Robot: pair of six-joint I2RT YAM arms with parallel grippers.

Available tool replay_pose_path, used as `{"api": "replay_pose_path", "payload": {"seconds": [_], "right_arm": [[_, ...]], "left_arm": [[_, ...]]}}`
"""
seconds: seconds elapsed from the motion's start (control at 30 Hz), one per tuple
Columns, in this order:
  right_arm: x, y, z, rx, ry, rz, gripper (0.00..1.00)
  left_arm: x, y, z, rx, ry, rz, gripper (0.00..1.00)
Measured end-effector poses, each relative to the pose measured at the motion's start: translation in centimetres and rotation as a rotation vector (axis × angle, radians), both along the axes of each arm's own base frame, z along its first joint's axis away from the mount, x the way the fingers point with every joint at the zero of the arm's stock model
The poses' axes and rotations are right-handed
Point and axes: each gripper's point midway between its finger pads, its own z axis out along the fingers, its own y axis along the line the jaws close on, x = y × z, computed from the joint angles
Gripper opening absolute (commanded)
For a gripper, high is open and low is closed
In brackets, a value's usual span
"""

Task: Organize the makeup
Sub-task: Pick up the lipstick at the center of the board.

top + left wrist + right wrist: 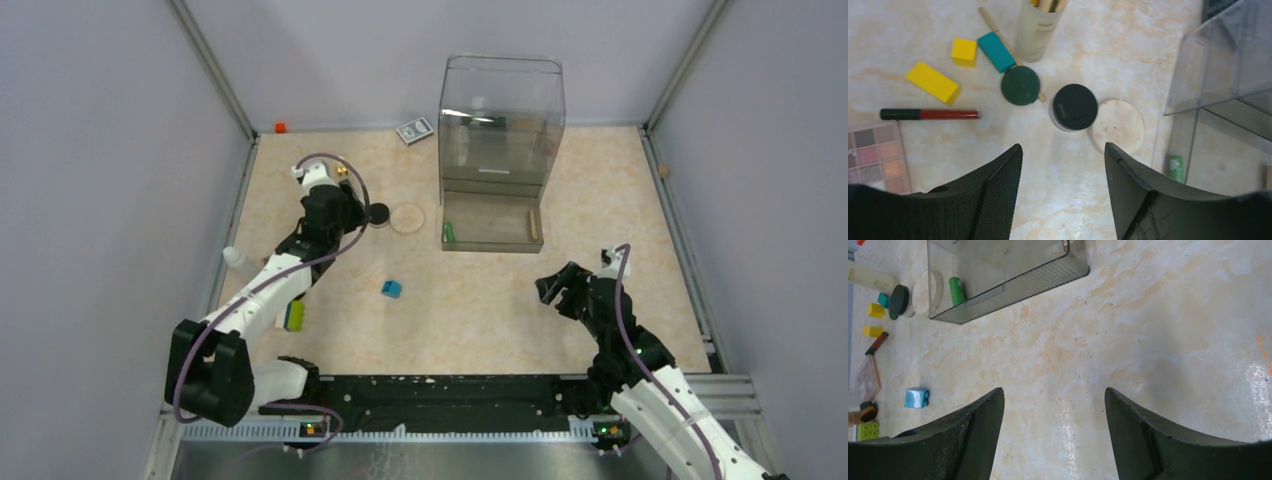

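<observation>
Marbled tabletop (948,150) was logged; checkered palette (875,157) was cropped at frame edge. Two yellow blocks (932,82), one black compact (1074,106) were counted. Left fingers (998,200) and right fingers (973,440) were spread apart.

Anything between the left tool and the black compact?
Nothing. The left wrist view shows bare tabletop between the open left tool and the black compact. The beige disc lies beside the compact, not in the gap.
</observation>
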Motion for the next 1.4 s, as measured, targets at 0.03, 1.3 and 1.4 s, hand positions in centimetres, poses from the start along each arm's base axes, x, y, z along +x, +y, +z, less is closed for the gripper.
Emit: {"api": "replay_pose_path", "payload": {"seconds": [0.03,1.3,1.4], "right_arm": [[0.0,0.0,0.0,0.0,0.0,0.0,0.73],[0.2,-0.1,-0.1,-0.026,-0.003,0.01,0.73],[0.2,-0.1,-0.1,-0.029,-0.004,0.008,0.73]], "left_arm": [[-0.1,0.6,-0.3,0.005,0.011,0.018,0.66],[0.0,13.8,-11.1,-0.276,0.426,0.732,0.56],[0.1,13.8,-11.2,-0.307,0.435,0.775,0.54]]}}
